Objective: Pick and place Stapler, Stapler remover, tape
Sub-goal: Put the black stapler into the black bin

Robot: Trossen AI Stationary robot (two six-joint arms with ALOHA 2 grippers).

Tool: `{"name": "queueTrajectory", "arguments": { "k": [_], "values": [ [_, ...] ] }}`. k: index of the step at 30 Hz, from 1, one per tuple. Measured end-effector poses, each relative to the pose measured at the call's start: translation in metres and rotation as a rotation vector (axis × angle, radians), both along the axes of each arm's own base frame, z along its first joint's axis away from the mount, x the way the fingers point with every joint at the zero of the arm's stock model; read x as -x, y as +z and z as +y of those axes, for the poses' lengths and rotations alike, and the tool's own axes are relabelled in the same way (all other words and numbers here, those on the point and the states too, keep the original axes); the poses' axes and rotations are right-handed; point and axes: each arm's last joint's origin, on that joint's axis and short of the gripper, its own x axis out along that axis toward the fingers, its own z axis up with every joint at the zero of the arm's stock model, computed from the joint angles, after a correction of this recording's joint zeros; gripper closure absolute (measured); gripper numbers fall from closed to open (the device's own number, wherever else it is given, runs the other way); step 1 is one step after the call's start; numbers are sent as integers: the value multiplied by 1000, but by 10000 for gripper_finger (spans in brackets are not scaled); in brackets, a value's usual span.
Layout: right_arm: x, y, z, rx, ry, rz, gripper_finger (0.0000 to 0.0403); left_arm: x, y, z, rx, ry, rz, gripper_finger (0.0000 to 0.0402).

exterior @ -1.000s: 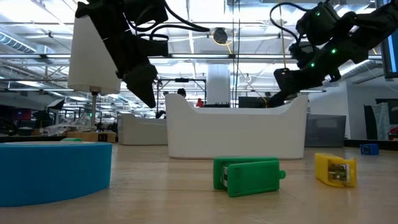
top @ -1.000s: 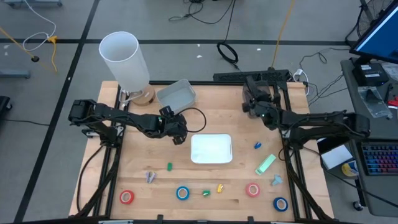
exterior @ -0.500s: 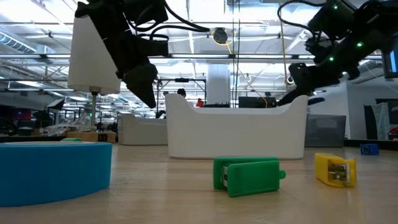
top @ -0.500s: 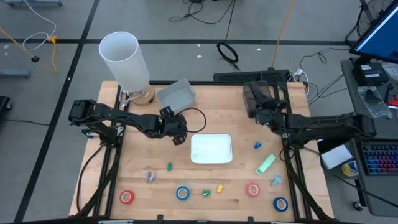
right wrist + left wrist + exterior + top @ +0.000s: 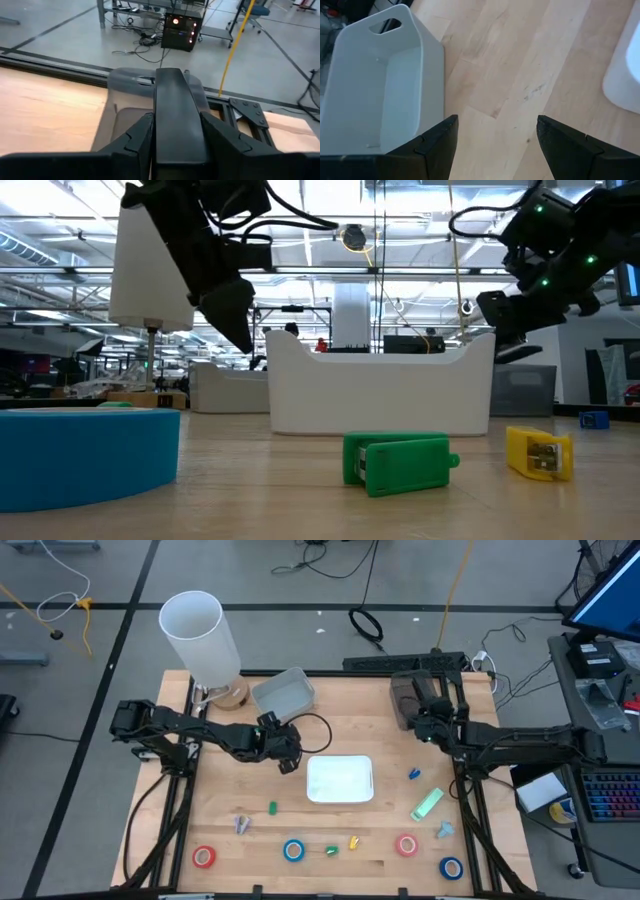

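A: Where is the stapler [image 5: 172, 115]?

B: Pinched between the fingers of the right hand [image 5: 428, 722], at the counter's far right corner. Its long axis runs straight out ahead of the hand, over the dark grey bin [image 5: 408, 700].

A: So which way is the bin from the hand?

B: Seen from above, at about 11 o'clock, close by; the stapler's nose is above the bin's hollow. I judge the release needs little more than a short drop.

A: And the left hand [image 5: 290, 758]?

B: Spread, nothing in it, waiting just at 10 o'clock of the white tray [image 5: 340, 798].

A: The tape?

B: Along the near edge. The pink roll [image 5: 406, 844] and dark blue roll [image 5: 451, 867] lie near 6 o'clock of the right hand, well apart from it.
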Motion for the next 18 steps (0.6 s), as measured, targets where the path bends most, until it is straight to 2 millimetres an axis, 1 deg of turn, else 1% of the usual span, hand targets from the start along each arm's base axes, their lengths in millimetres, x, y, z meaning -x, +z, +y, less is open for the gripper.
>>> {"name": "queueTrajectory", "arguments": {
  "k": [3,8,18],
  "values": [
    [1,-2,-5,-36,-11,6,273,-1,0,0,14,-12,-10,133],
    [-2,-7,-12,-45,-50,31,273,-1,0,-1,24,-19,-10,133],
    [-13,-16,-23,-41,-93,27,273,-1,0,-1,24,-24,-9,133]
  ]
}}
